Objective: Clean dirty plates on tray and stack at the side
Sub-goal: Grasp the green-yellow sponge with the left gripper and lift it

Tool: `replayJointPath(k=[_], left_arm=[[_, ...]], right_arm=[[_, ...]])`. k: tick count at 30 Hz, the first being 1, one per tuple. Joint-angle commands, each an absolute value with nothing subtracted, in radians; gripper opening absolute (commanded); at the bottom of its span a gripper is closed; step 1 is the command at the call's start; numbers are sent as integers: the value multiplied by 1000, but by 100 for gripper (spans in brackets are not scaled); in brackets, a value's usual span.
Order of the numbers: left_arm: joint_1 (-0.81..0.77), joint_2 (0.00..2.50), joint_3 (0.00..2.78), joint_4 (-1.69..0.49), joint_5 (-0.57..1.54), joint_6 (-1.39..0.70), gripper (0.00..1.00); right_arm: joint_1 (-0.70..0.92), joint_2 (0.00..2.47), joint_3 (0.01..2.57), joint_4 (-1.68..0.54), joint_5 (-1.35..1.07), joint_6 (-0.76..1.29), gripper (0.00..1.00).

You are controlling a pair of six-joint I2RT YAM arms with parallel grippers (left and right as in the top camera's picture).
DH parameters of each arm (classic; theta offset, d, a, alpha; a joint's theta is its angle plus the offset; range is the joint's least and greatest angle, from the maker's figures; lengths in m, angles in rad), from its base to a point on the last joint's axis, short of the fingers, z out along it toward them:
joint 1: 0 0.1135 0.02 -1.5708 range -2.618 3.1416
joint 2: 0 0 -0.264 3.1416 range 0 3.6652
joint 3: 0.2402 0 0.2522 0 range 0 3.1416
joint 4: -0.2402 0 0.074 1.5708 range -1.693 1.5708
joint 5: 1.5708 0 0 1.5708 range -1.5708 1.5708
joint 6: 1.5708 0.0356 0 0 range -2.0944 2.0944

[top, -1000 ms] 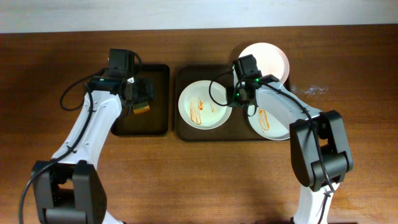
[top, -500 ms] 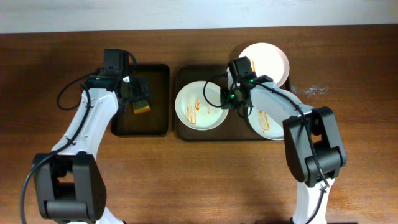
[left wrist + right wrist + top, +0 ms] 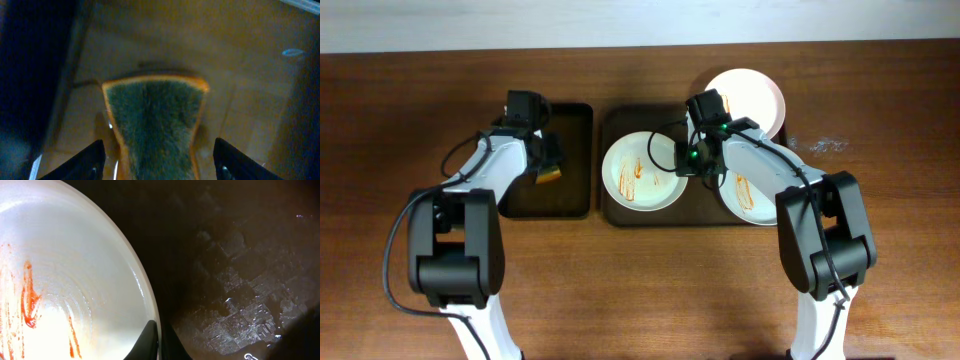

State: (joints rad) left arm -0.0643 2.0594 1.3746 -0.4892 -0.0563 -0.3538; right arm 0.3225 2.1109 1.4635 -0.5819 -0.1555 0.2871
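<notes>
The white plate (image 3: 642, 172) carries red-orange streaks, the tray (image 3: 612, 212) is dark brown, and the sponge (image 3: 155, 125) is green-faced with orange edges.

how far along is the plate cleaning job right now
Done: nothing yet; one smeared white plate sits at the main tray's far right corner. In hand: the right hand pinches the rim of the left smeared plate; the left hand is open around the sponge in the side tray. Left: that plate, the right smeared plate and the far one all show red streaks, none wiped or stacked.
</notes>
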Motion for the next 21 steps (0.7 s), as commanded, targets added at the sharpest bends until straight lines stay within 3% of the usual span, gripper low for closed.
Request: replayJointPath(k=[1,3,5,6,15,21], left_arm=[[-67,2078,1388,-482,-41,-377,49],[-71,2078,1388,-482,-41,-378,24],[-80,2077,1389,-482,-41,-378,5],[-81,2077,1391,-483,-41,-378,0],[-81,1969,1592,-784,61,-208,0],[-111,1969,1592,-798,65,-198,0]], right_arm=[[334,2133,1460,-575,-138,290,4],[334,2133,1460,-575,-138,290,4],[334,2133,1460,-573,-138,290,4],[334,2133,1460,-573,-138,290,4],[334,2133,1460,-567,-138,290,4],[334,2133,1460,-567,-138,290,4]])
